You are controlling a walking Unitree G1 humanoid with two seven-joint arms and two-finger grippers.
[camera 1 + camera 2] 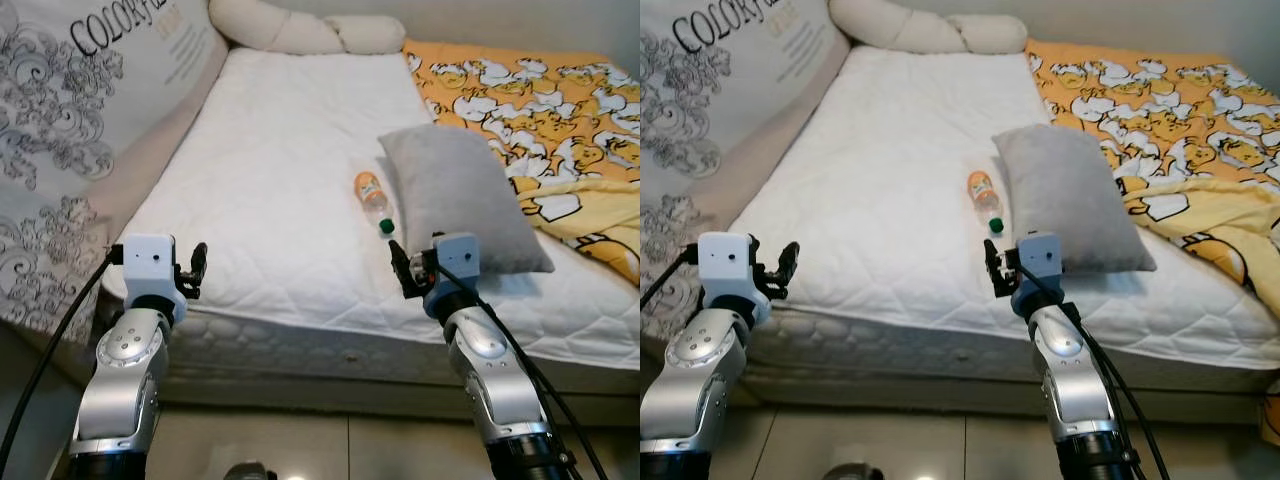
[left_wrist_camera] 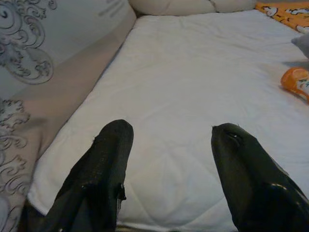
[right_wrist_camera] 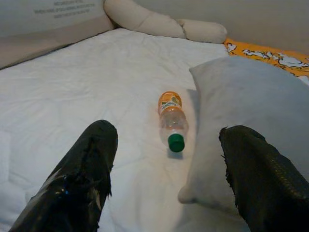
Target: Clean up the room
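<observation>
A plastic bottle (image 1: 372, 201) with an orange label and a green cap lies on the white mattress (image 1: 270, 180), its cap towards me, right beside a grey pillow (image 1: 455, 195). My right gripper (image 1: 397, 258) hovers open over the mattress's near edge, a short way in front of the bottle (image 3: 172, 119), with nothing between its fingers (image 3: 82, 179). My left gripper (image 1: 198, 262) is open too, held over the near left corner of the mattress (image 2: 193, 82), far from the bottle (image 2: 298, 83).
A yellow duck-print blanket (image 1: 540, 110) covers the bed's right side. Cream pillows (image 1: 300, 28) lie at the head. A large patterned cushion (image 1: 80, 120) leans along the left side. Tiled floor (image 1: 300, 445) runs below the bed's front edge.
</observation>
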